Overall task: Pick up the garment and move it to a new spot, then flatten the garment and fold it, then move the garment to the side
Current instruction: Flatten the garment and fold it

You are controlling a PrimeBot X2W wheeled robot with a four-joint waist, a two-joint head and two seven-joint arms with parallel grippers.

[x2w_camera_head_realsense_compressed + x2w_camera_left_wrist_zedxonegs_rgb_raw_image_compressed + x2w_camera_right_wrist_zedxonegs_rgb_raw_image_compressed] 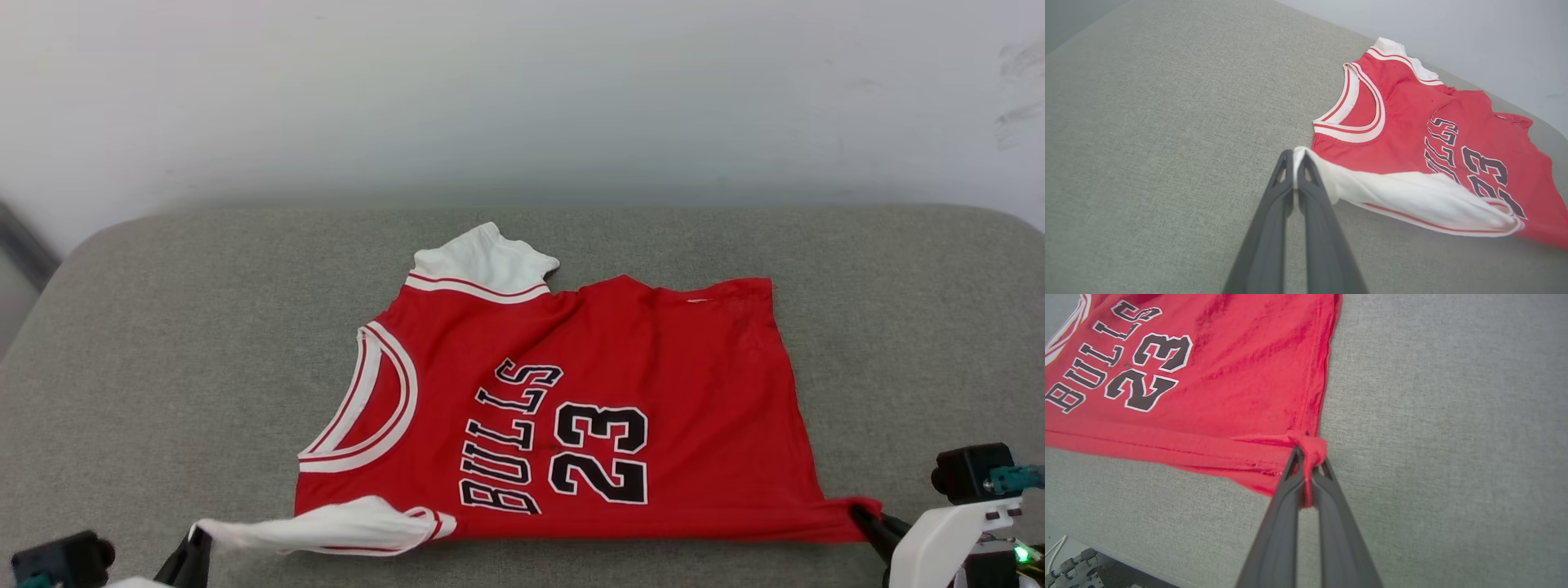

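A red garment [669, 384] with white sleeves, lettered BULLS 23, lies spread face up in the middle of a grey fabric-covered desk [163, 327]. Its collar is toward my left and its hem toward my right. My left pincer [1294, 157] is clamped on the tip of the near white sleeve [1412, 196], which is drawn out leftward. My right pincer [1308, 455] is clamped on the near hem corner [1314, 446], with red cloth bunched between its fingers. The far sleeve [482, 257] lies rumpled.
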